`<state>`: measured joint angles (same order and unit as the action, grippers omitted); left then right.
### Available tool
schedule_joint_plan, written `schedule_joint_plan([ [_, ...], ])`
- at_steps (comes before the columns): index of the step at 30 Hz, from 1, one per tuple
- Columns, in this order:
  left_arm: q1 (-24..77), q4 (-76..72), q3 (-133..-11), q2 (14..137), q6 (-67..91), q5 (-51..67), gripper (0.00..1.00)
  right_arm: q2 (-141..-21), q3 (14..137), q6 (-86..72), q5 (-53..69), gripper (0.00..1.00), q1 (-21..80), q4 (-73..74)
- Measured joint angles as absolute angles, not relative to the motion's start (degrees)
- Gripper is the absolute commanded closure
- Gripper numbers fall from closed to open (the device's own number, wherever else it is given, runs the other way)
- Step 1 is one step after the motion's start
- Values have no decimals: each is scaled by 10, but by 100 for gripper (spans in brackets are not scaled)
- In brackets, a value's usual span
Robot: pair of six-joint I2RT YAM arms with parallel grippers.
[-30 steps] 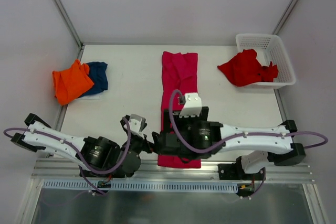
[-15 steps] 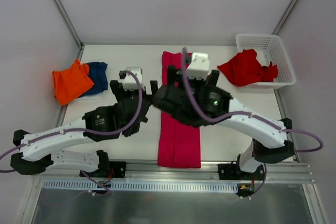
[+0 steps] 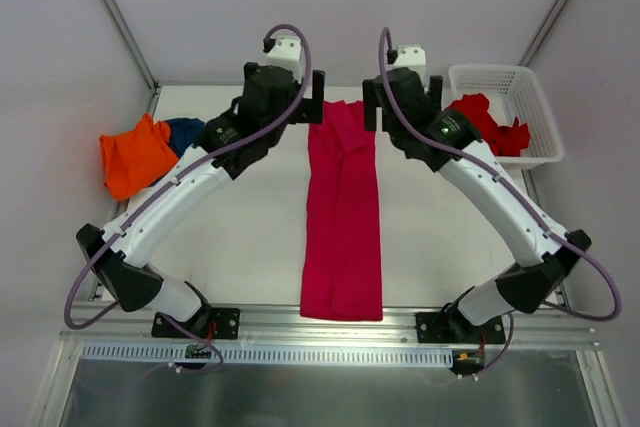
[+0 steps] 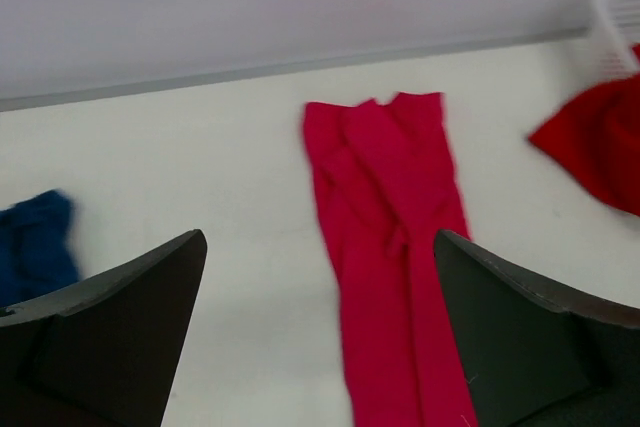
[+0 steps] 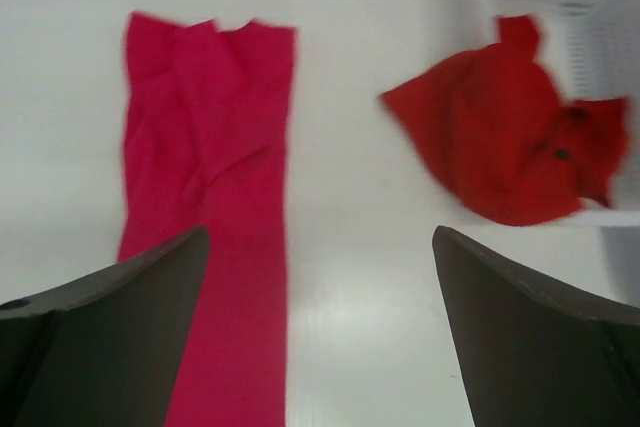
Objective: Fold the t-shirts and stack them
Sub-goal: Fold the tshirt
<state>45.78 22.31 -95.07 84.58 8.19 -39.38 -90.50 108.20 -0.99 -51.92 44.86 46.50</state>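
A magenta-pink t-shirt (image 3: 342, 217) lies folded into a long narrow strip down the middle of the table (image 3: 250, 227). At the left edge an orange t-shirt (image 3: 125, 157) lies on a navy one (image 3: 185, 132). A bright red t-shirt (image 3: 490, 122) hangs over the basket's rim. My left gripper (image 3: 280, 97) hovers by the strip's far left corner, open and holding nothing; in its wrist view (image 4: 318, 237) the strip (image 4: 390, 247) runs under its right finger. My right gripper (image 3: 405, 97), also open and holding nothing (image 5: 320, 232), hovers between the strip (image 5: 205, 167) and the red shirt (image 5: 500, 137).
A white mesh basket (image 3: 520, 87) stands at the far right corner. Grey walls and metal posts close the table at the back and sides. A metal rail runs along the near edge, carrying both arm bases.
Both arms swung from the near end of the magenta strip up to its far end. The jaws stayed open and the strip now lies uncovered.
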Motion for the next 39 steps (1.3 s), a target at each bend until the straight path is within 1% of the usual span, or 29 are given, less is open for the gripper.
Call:
schedule_joint_plan([
  [1,428,213,-943,840,90,-308,1,-871,1016,2,-422,1,421,422],
  [2,409,207,-941,838,97,-259,1,-853,987,10,-358,1,399,398],
  [3,380,199,-941,836,109,-186,1,-840,976,20,-280,1,373,378],
  [4,350,185,-941,835,123,-100,1,-834,983,32,-186,1,345,349],
  [7,271,132,-943,844,185,132,1,-835,1038,49,1,0,319,293],
  [8,253,112,-943,850,208,192,1,-833,1050,49,57,1,317,273],
  [10,235,59,-904,850,240,262,1,-817,1038,42,148,1,317,229],
  [11,235,30,-855,835,254,274,1,-795,998,33,180,0,317,194],
  [13,235,-21,-715,786,276,293,1,-741,883,8,212,1,313,143],
  [14,235,-47,-632,755,291,301,1,-697,786,-15,227,0,305,102],
  [16,229,-71,-505,710,323,317,1,-646,643,-60,252,0,277,51],
  [18,220,-100,-405,678,357,334,1,-616,503,-124,269,0,243,-16],
  [20,216,-140,-326,648,384,340,1,-604,404,-172,270,1,216,-55],
  [22,216,-166,-254,599,403,340,1,-585,326,-204,267,1,217,-75],
  [24,218,-168,-203,542,418,339,1,-542,261,-228,255,1,225,-82],
  [28,230,-160,-136,407,442,318,1,-385,153,-274,205,1,250,-88],
  [30,244,-155,-95,333,458,308,1,-301,109,-296,171,0,274,-73],
  [33,278,-116,-43,246,486,284,1,-154,58,-332,97,1,340,10],
  [35,324,-88,-27,209,510,255,1,-58,38,-365,47,0,386,63],
  [37,387,-65,-25,187,534,215,1,-7,50,-392,-2,0,434,107],
  [39,460,-61,-25,184,557,167,1,-3,53,-417,-37,1,475,116],
])
